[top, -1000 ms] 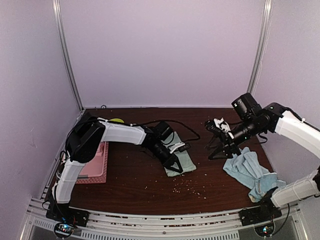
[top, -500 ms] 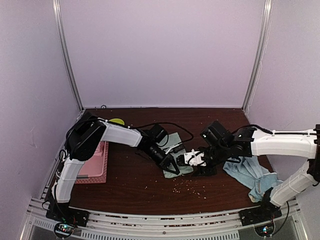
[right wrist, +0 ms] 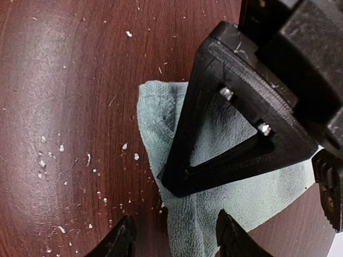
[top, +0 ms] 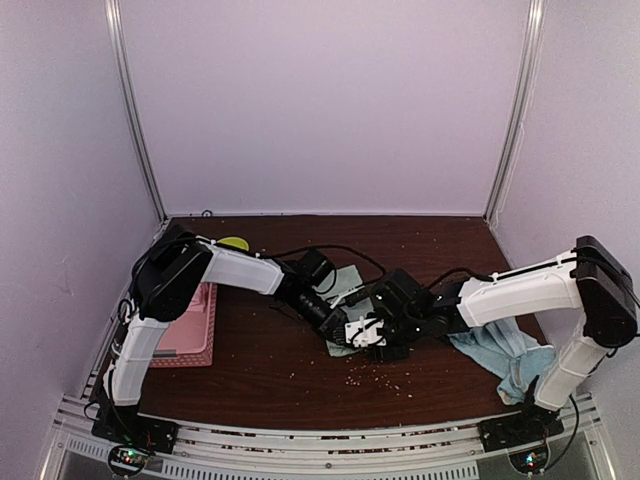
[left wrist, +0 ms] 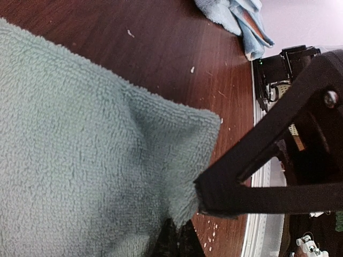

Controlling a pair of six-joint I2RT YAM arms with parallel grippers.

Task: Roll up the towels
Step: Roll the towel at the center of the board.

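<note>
A mint green towel (top: 349, 282) lies flat mid-table, filling the left wrist view (left wrist: 80, 144). My left gripper (top: 340, 338) is shut on its near corner, the pile pinched between the black fingers (left wrist: 187, 214). My right gripper (top: 358, 345) hovers right beside it, open. In the right wrist view its fingertips (right wrist: 120, 238) straddle the towel's edge (right wrist: 214, 198), just below the left gripper's triangular finger (right wrist: 214, 144). The light blue towels (top: 500, 345) lie crumpled at the right, and also show far off in the left wrist view (left wrist: 236, 16).
A pink latticed basket (top: 190, 325) sits at the table's left edge, with a yellow-green object (top: 235, 242) behind it. Pale crumbs (top: 375, 375) dot the dark wood in front of the green towel. A black cable (top: 350, 250) loops behind it.
My right arm has swung left from above the blue towels down to the green towel, stopping beside the left gripper. The left gripper has held its place.
</note>
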